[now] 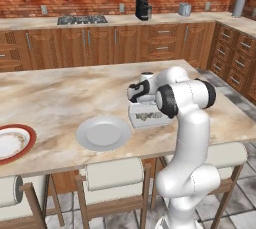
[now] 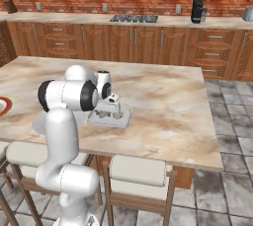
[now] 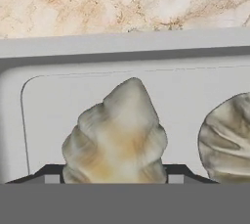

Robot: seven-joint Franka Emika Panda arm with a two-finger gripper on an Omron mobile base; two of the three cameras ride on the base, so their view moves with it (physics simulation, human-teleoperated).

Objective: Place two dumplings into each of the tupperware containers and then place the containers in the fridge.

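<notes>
From the left base view, the gripper (image 1: pixel 141 104) hangs low over a pale tray (image 1: pixel 148 117) on the island counter (image 1: pixel 60 95), just right of a grey plate (image 1: pixel 103 133); a red-rimmed plate (image 1: pixel 14 142) lies well apart at the left edge. In the right base view the tray (image 2: pixel 109 116) sits beside the arm with two small dumplings inside, the nearer one (image 2: pixel 118 115) right under the gripper (image 2: pixel 115 105), the other (image 2: pixel 101 114) beside it toward the arm. The hand view looks straight down into the tray (image 3: pixel 122 47): one pleated dumpling (image 3: pixel 117 135) sits between the finger tips (image 3: pixel 49 173), which stand apart on either side of it, whether touching I cannot tell; a second dumpling (image 3: pixel 227 140) lies near on the right. The dumpling looks light, soft and easily crushed, with a rounded, possibly slick skin, so it is best pinched gently across its broad base. The tray looks stiff and light; its raised rim seems the place to grip
</notes>
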